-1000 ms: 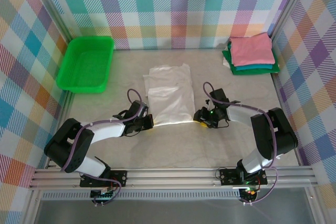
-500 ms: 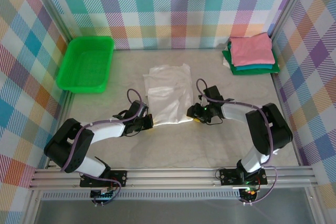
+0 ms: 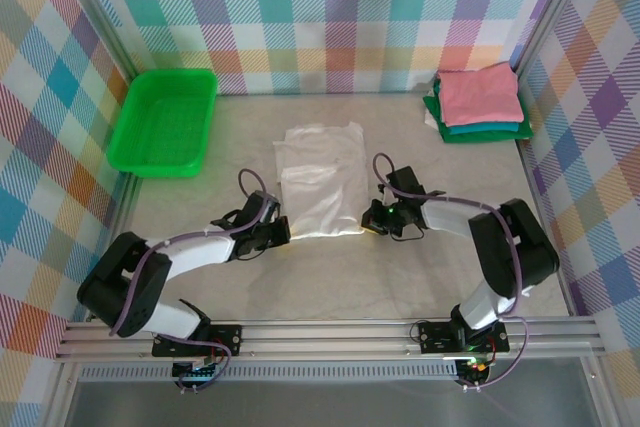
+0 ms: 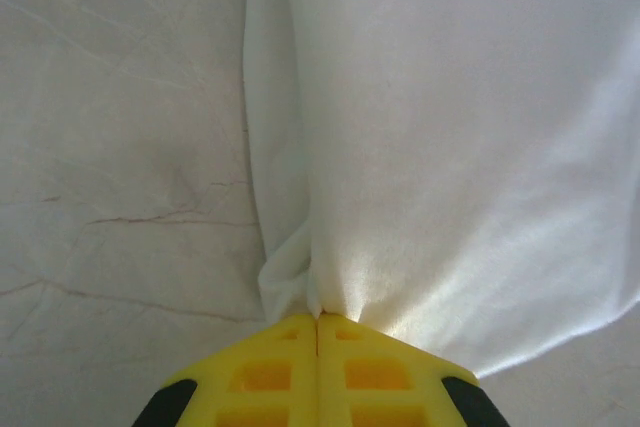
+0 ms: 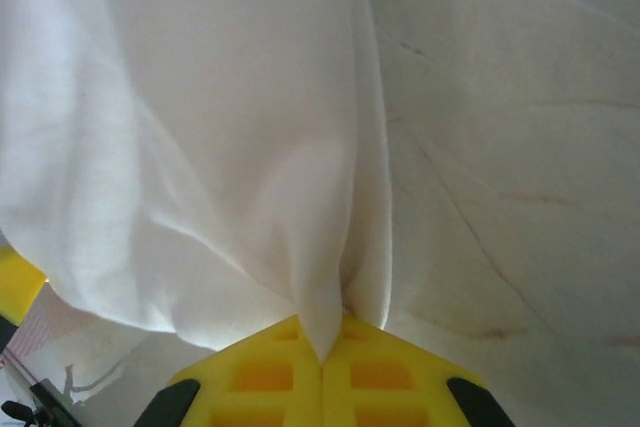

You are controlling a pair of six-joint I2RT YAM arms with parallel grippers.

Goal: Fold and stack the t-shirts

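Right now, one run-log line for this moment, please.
left gripper: shut on white t-shirt, near-left corner | right gripper: shut on its near-right corner | folded stack: far right

A green tray (image 3: 165, 125) sits at the table's (image 3: 330, 282) far-left corner.

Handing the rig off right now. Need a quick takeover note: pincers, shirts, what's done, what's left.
Left pincer: shut on the near left corner of the white shirt.
Right pincer: shut on its near right corner.
The white shirt lies flat between the arms, already narrowed to a strip. The stack of pink, teal and green shirts sits at the far right.
Done: three shirts folded and stacked.
Left: probably fold the white shirt's near hem away, then put it on the stack.
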